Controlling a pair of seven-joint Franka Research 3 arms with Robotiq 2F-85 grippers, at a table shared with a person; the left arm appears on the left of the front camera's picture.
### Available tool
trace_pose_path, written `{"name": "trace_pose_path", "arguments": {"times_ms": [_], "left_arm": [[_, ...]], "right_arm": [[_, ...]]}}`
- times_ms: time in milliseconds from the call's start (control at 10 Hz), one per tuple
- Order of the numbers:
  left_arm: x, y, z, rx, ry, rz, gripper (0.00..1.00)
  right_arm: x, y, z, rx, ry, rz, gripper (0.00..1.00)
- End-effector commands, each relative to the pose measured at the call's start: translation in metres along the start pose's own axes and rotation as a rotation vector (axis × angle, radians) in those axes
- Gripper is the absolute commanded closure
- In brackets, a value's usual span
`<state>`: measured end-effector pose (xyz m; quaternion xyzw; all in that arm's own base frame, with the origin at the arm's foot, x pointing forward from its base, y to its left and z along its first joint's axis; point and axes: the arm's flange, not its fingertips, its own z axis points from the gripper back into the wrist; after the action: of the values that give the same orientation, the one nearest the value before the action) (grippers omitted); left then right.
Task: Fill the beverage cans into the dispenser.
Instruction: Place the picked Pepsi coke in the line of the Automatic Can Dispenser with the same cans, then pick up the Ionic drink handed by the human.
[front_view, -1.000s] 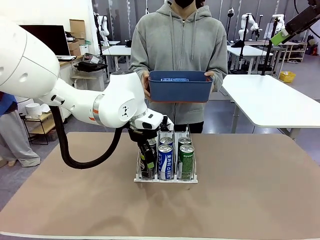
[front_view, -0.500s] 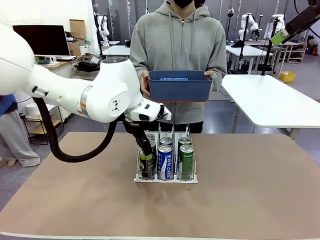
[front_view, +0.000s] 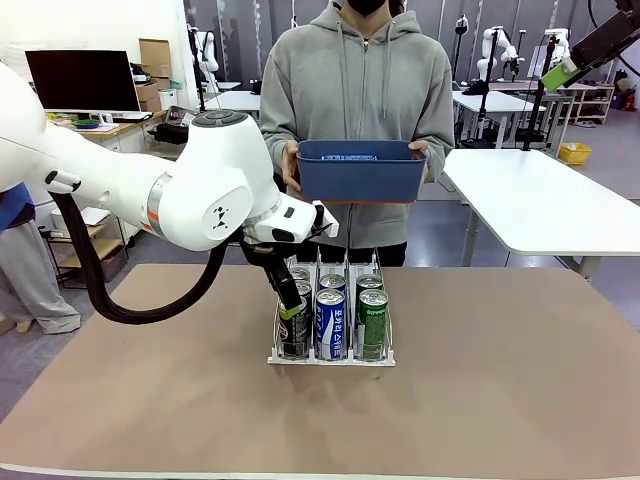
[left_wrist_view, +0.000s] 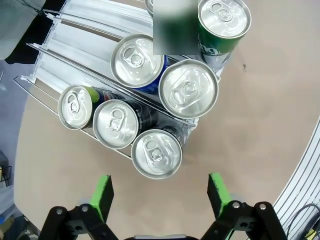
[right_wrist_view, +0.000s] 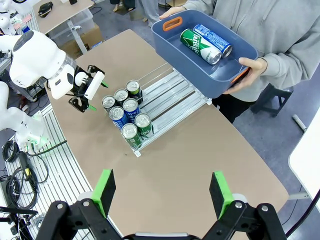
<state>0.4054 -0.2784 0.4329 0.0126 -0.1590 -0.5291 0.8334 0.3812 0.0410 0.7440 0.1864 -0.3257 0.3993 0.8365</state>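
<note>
The left arm's fingers (left_wrist_view: 103, 196) stand spread wide with nothing between them, low in the left wrist frame. They sit just short of the frontmost black can (left_wrist_view: 156, 152), with bare desk (left_wrist_view: 260, 110) showing on either side of it. The right arm's fingers (right_wrist_view: 105, 191) are equally wide and empty, hanging high over the scene.

The dispenser (right_wrist_view: 176, 96) sits mid-desk with its low lip towards the robot. Seven cans (right_wrist_view: 130, 106) are crowded at that front end, probably because the lanes feed forward. Three fill the left lane in the front view, and two sit in each of the other lanes. Thin wire dividers (left_wrist_view: 65, 55) keep the rows apart, so any can has to go in along a lane, not across one.

The rear stretch of all three lanes is bare, which leaves room for more cans. At the upper centre of the front view a person holds a blue bin (front_view: 360, 188) clear of the desk. It holds one green can (right_wrist_view: 196, 46) and one blue-and-white can (right_wrist_view: 212, 40), presumably kept within reach for pick-up. Open desk surrounds the rack on every side but the rear.
</note>
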Motion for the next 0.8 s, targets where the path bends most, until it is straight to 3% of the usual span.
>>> {"name": "trace_pose_path", "arguments": {"times_ms": [0,700], "left_arm": [[0.0011,0.0018,-0.0014,-0.023,0.002,0.008,0.0],[-0.0001,0.0003,-0.0034,-0.006,0.004,0.002,0.0]], "right_arm": [[-0.0001,0.0007,-0.0016,0.002,0.003,0.0,0.0],[-0.0001,0.0007,-0.0016,0.002,0.003,0.0,0.0]]}}
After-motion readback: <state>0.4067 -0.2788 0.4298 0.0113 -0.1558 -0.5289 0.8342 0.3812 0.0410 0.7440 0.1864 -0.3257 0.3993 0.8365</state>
